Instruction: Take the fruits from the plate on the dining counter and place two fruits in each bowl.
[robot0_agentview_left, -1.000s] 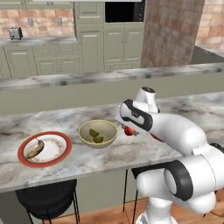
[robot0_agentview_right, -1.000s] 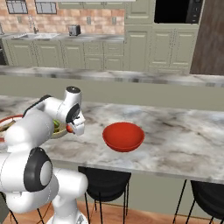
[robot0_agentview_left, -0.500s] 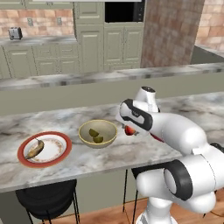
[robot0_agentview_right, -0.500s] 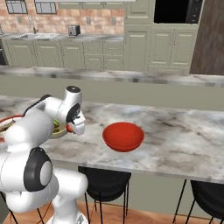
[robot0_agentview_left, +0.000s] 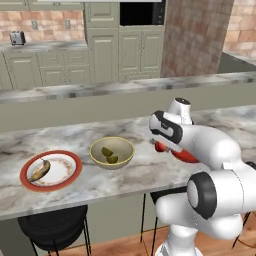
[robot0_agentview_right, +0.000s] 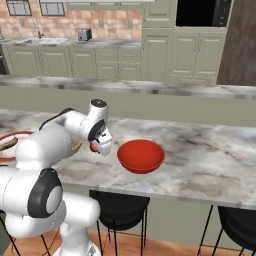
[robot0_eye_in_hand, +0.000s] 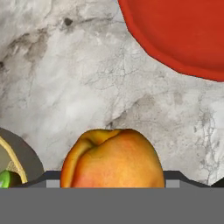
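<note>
My gripper (robot0_agentview_left: 159, 145) is shut on the orange-red fruit (robot0_eye_in_hand: 113, 159) and holds it just above the dining counter (robot0_eye_in_hand: 87, 78), between the two bowls. The pale yellow bowl (robot0_agentview_left: 95, 148) to its left holds two green limes (robot0_agentview_left: 113, 159). To the right the red bowl (robot0_agentview_right: 141, 156) has nothing in it; in the left base view my arm covers most of it. The brownish banana (robot0_agentview_left: 40, 171) lies on the red-rimmed plate (robot0_agentview_left: 25, 172) at the far left. In the hand view the red bowl (robot0_eye_in_hand: 179, 30) is ahead, and the yellow bowl's edge (robot0_eye_in_hand: 13, 162) with a lime (robot0_eye_in_hand: 5, 179) is at lower left.
Black stools (robot0_agentview_right: 120, 205) stand under the counter's near edge. A raised ledge (robot0_agentview_left: 100, 90) runs behind the counter, with cabinets and a toaster (robot0_agentview_left: 17, 37) far beyond. Bare marble lies right of the red bowl (robot0_agentview_right: 210, 160).
The gripper with the fruit has edged slightly toward the red bowl; everything else is as before.
</note>
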